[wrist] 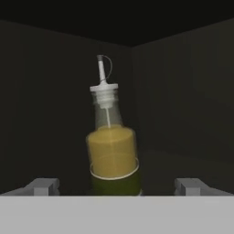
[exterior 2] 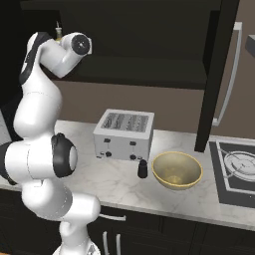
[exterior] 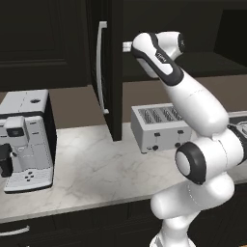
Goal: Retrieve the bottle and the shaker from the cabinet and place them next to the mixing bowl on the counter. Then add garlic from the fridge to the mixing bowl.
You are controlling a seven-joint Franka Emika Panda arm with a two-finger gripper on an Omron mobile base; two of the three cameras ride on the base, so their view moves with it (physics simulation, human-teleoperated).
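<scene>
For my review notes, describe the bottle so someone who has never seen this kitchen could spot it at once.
Start at the dark wall cabinet standing open above the marble counter with the toaster. Inside it, right ahead of the open gripper, stands the bottle. It is clear, half full of amber-yellow liquid, with a pale pour spout, unlike the short black shaker beside the mixing bowl.

The bottle [wrist: 111, 146] stands in the cabinet [exterior 2: 149, 50]; the shaker [exterior 2: 143, 169] beside the mixing bowl [exterior 2: 177, 170].

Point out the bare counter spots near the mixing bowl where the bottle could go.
Bare marble lies in front of the tan-rimmed mixing bowl, toward the counter edge, and between the silver toaster and grey coffee machine. It is crowded left of the bowl, where the small black shaker stands before the toaster.
</scene>
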